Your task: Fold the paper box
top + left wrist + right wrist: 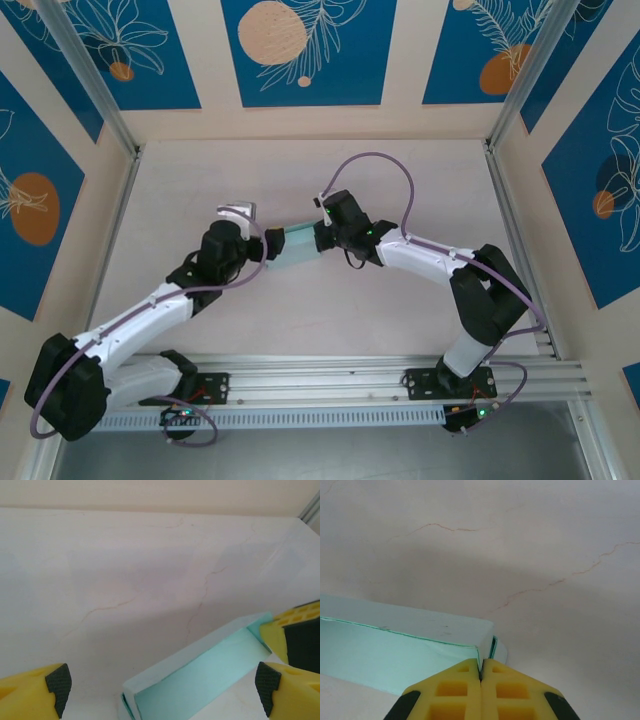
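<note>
**Position.** The paper box (293,246) is found near the middle of the pale surface (420,170). It is set lengthwise between the two hands. It is formed as a long, narrow trough of light-blue card, open along one long side, so that the inner wall is seen.

**Right hand.** The right hand (481,672) is closed. Its yellow fingers (452,692) are pressed flat together on the thin end wall of the box at the corner. The card edge is seen entering the seam between them. The long upper edge of the box is straight up to that corner. A slight buckle is noted in the inner wall just beside the grip.

**Left hand.** The left hand (160,682) is held wide open, with nothing gripped. The opposite end of the box lies between its fingers (35,692). That end has a loose flap standing out, with a gap at the corner. One pad is well apart from the card and the other is just beside the long edge. Contact there cannot be judged.

**Open room.** Bare surface is seen on every side of the box, the widest stretch lying toward the far wall. The working area is bounded at the sides by aluminium frame posts (88,80). At the near edge it is bounded by the mounting rail (350,372). Both are well apart from the box. Fine hairline veins are noted in the surface.
</note>
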